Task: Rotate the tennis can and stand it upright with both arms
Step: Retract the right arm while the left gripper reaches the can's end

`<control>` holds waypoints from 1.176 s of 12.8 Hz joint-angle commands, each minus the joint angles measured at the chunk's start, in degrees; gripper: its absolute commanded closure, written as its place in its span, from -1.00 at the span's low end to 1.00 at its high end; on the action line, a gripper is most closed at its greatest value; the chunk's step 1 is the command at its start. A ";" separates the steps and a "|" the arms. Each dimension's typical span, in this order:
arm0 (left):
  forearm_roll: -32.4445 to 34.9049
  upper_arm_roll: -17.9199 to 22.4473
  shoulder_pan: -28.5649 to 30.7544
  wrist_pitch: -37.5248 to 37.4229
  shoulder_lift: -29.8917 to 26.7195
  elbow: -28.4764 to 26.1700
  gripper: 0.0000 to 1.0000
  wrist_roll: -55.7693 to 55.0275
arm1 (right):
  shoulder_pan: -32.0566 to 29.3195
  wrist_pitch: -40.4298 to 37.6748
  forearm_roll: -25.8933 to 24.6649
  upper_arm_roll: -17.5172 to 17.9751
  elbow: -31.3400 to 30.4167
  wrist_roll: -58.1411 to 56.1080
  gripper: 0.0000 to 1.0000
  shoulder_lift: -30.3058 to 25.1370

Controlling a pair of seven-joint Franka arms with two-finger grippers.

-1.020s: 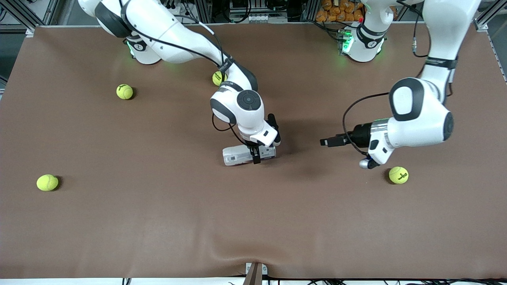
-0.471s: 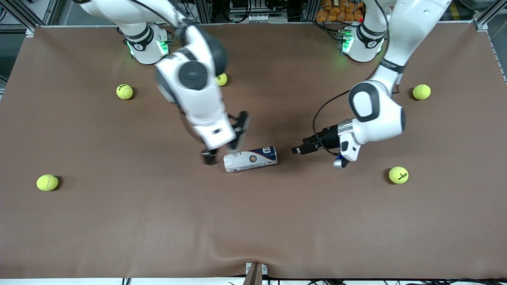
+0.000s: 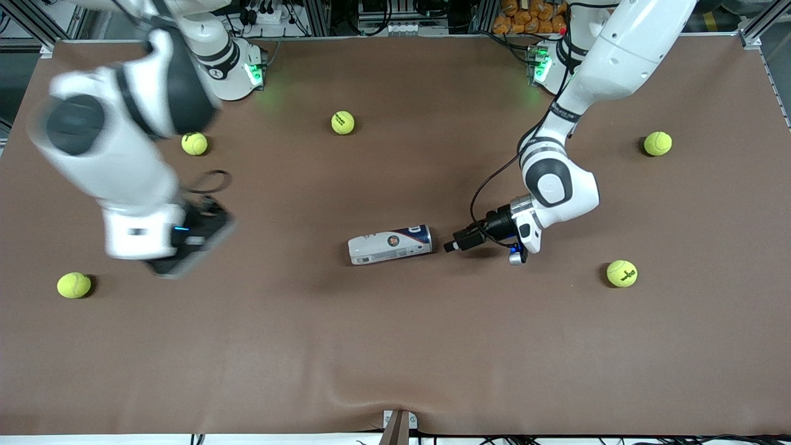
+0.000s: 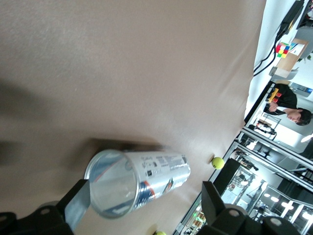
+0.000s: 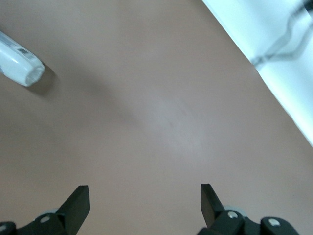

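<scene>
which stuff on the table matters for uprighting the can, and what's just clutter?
Job: tennis can, lying on its side; left gripper, open at its open end; right gripper, open, empty.
Clutter: five tennis balls, e.g., scattered on the table.

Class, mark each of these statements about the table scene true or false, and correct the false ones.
1. The tennis can stands upright. False: it lies on its side on the table.
2. The left tool is open, at the can's open end. True.
3. The right tool grips the can. False: it is open and empty, over the table toward the right arm's end.
4. Five tennis balls lie on the table. True.
5. A tennis ball is inside the can. False: the left wrist view shows it empty.
</scene>
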 commanded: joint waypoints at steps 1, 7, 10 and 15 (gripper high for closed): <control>-3.46 -0.38 -0.86 0.21 1.86 2.58 -1.00 1.28 | -1.23 -6.17 5.07 -5.51 -3.40 4.66 -1.00 -7.92; -6.18 -0.73 -2.18 0.12 5.55 5.47 -0.72 1.37 | -9.40 -20.68 6.13 -5.44 -3.14 25.33 -1.00 -15.05; -7.86 -1.70 -2.18 0.04 6.96 7.32 -0.54 1.28 | -10.55 -24.04 6.58 -5.79 -2.88 31.74 -1.00 -16.02; -10.84 -2.14 -3.50 0.04 10.47 11.10 -0.03 1.28 | -10.91 -24.04 7.19 -5.97 -3.05 34.75 -1.00 -17.70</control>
